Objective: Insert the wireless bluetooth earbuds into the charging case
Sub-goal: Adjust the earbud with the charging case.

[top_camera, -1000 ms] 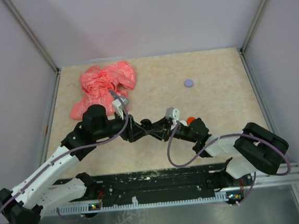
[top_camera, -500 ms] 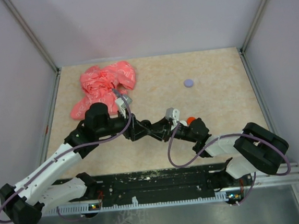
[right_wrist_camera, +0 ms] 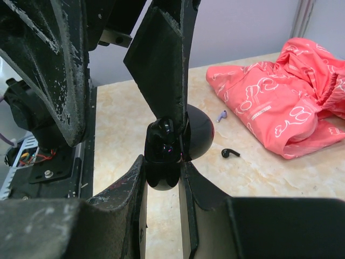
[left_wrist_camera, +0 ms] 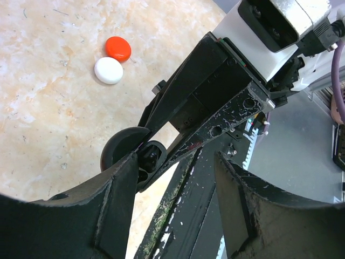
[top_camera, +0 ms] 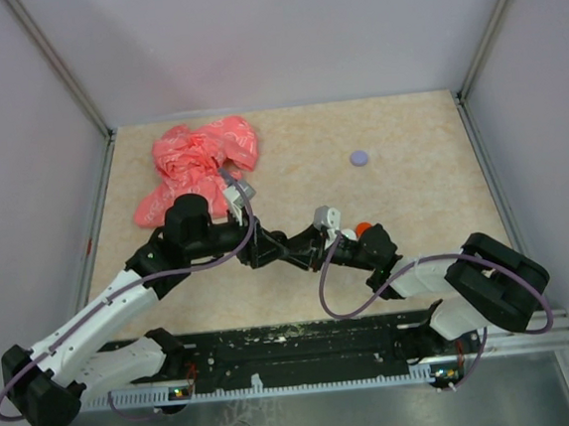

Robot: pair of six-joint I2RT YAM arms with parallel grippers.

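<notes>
My right gripper (right_wrist_camera: 161, 168) is shut on the black charging case (right_wrist_camera: 163, 154), held upright off the table with its round lid (right_wrist_camera: 200, 132) swung open. Glossy black shapes show in the case's top; I cannot tell whether they are earbuds. My left gripper (left_wrist_camera: 175, 162) is open and meets the right one at the table's middle (top_camera: 302, 246). One of its fingers (right_wrist_camera: 161, 70) points down onto the case's open top, and the case (left_wrist_camera: 143, 162) sits just beside its left finger. A black earbud (right_wrist_camera: 230, 153) and a pale purple earbud (right_wrist_camera: 221, 115) lie on the table beyond.
A crumpled pink bag (top_camera: 196, 166) lies at the back left, close to the loose earbuds. A red disc (left_wrist_camera: 118, 48) and a white disc (left_wrist_camera: 108, 70) sit just right of the grippers. A purple disc (top_camera: 359, 157) lies farther back. The black rail (top_camera: 296, 346) runs along the near edge.
The left arm has crept a little toward the right gripper and the case. The right arm has stayed still with the case in its grip.
</notes>
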